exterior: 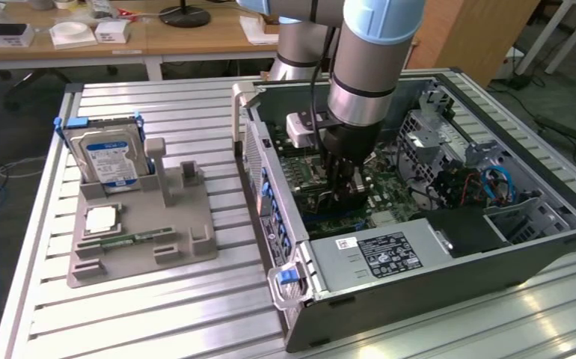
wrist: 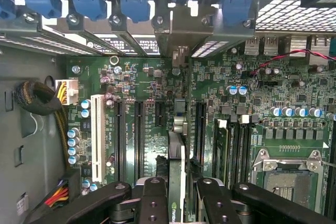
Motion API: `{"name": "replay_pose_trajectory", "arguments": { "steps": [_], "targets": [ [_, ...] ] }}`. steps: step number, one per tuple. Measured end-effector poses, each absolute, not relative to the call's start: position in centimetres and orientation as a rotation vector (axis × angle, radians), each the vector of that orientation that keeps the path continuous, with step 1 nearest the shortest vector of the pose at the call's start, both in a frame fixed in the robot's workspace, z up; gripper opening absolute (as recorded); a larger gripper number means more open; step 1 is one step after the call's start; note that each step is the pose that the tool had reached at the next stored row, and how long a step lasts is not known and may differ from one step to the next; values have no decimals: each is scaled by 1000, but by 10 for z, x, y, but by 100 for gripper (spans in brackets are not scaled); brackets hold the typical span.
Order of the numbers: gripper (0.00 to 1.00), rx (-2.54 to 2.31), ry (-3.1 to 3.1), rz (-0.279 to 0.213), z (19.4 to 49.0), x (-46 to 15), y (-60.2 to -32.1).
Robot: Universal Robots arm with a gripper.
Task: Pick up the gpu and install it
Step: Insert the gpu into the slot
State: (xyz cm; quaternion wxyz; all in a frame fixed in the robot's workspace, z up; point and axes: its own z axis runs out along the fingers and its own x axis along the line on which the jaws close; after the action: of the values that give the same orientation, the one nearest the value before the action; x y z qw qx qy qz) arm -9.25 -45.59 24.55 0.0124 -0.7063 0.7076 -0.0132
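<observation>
The black two-fingered hand is clamping the thin dark gpu card edge-on; this is aligning it with the green motherboard's slots.

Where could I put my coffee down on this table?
The table is bare between the gray holder and its near edge, and beyond the hard drive. Crowded: inside the computer case, where the claw grips the gpu.

Gpu edge-on w/in claw — face hidden.
</observation>
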Motion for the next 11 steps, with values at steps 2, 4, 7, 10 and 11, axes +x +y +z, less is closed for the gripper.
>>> {"name": "replay_pose_trajectory", "arguments": {
  "steps": [2, 4, 7, 10, 11],
  "targets": [
    [26, -2202, 2206, -41, 246, -93, -456],
    [26, -2202, 2206, -41, 246, -93, -456],
    [26, -2202, 2206, -41, 244, -93, -456],
    [26, -2202, 2206, -41, 240, -93, -456],
    [26, -2202, 2206, -41, 240, -93, -456]
  ]
}}
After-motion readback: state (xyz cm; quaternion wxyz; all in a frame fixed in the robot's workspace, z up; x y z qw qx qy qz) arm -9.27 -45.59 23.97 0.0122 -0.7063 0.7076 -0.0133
